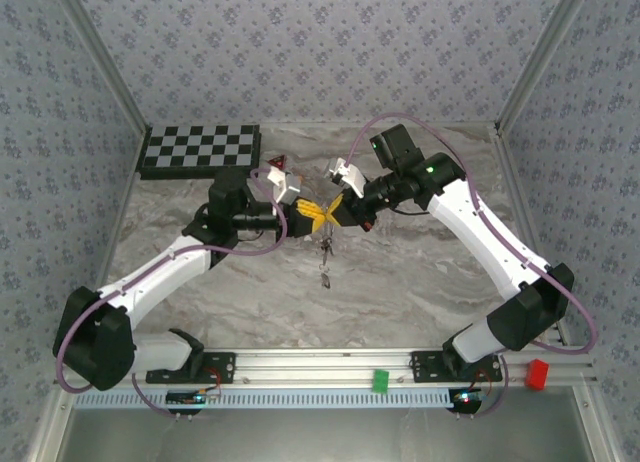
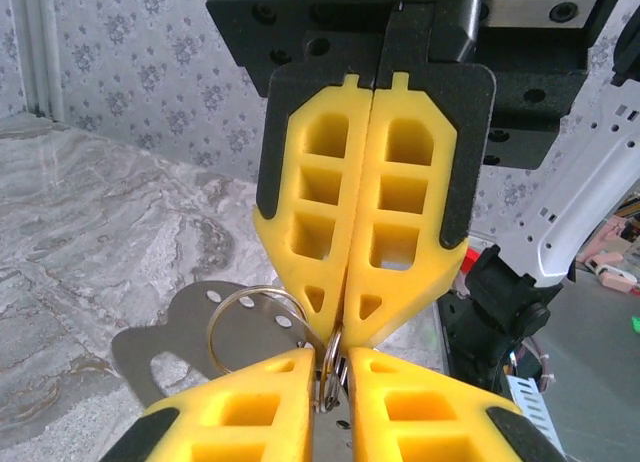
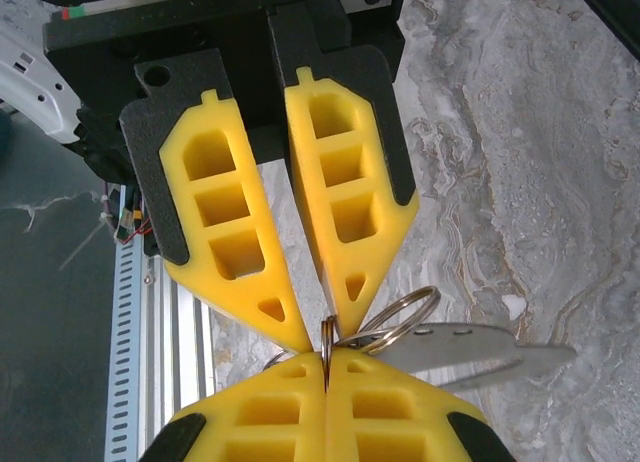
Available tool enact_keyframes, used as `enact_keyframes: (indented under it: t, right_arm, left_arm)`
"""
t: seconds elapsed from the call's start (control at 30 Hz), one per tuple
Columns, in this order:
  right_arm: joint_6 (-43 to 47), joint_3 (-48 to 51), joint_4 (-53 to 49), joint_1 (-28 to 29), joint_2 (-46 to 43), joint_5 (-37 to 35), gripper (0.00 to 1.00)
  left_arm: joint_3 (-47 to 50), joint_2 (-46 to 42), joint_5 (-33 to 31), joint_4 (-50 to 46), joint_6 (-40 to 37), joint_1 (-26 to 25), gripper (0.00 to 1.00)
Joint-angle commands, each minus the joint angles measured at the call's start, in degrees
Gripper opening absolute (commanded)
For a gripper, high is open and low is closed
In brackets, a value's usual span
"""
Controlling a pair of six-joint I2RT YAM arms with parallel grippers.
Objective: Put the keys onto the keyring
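Note:
Both grippers meet tip to tip above the middle of the table. The keyring (image 2: 331, 374), a thin steel split ring, stands edge-on between them. My right gripper (image 3: 326, 356) is shut on one side of it. My left gripper (image 2: 330, 356) is closed on the other side, with only the ring's width between its pads. A second ring (image 3: 402, 314) and a flat steel tag (image 3: 490, 348) hang from the keyring toward the table. No key shapes can be made out. A tiny dark piece (image 1: 324, 279) hangs below the grippers (image 1: 320, 214).
A checkerboard (image 1: 200, 149) lies at the back left with small red bits beside it. A green block (image 1: 380, 380) and a red block (image 1: 538, 374) sit on the front rail. Patterned walls close in the marble table (image 1: 420, 282).

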State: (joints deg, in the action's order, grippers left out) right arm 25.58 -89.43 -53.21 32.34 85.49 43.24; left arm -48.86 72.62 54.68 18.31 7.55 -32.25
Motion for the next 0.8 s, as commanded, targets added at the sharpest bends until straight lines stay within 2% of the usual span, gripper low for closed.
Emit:
enact_keyframes:
  t: [0.0,0.07,0.2,0.27,0.33,0.37,0.4,0.47,0.57,0.77]
  right_arm:
    - [0.9,0.5,0.0,0.8,-1.5,2.2,0.0]
    - [0.9,0.6,0.2,0.8,-1.5,2.3,0.0]
    - [0.8,1.1,0.8,0.9,-1.8,1.7,0.0]
    - [0.8,1.8,1.2,0.8,-2.5,1.8,0.06]
    - [0.3,2.8,1.8,0.5,-3.6,2.8,0.06]
    - [-0.4,3.7,3.2,0.2,-4.3,2.6,0.1]
    - [-2.0,4.8,5.3,-0.2,-5.3,1.9,0.22]
    - [-5.1,7.6,9.5,-0.9,-7.7,1.2,0.25]
    - [-9.8,13.0,17.6,-2.8,-12.0,0.9,0.4]
    - [-23.2,26.8,38.7,-6.9,-21.4,0.3,0.45]
  left_arm:
    - [-2.5,0.8,1.7,-0.9,-2.1,-0.6,0.12]
    - [-2.5,0.8,1.7,-0.8,-1.9,-0.7,0.0]
    - [-2.4,0.6,1.3,-0.2,-1.8,-1.0,0.0]
    - [-2.1,0.4,1.0,0.4,-1.6,-1.0,0.0]
    - [-1.8,-0.1,0.3,1.2,-1.3,-1.0,0.0]
    - [-1.3,-0.5,-0.2,2.0,-1.1,-1.1,0.0]
    - [-0.9,-0.8,-0.6,2.5,-1.0,-1.1,0.0]
    - [-0.2,-1.5,-1.3,4.2,-0.3,-1.0,0.0]
    - [0.5,-2.3,-2.1,6.2,0.8,-1.1,0.0]
    - [1.4,-3.2,-4.2,9.9,2.9,-1.6,0.0]
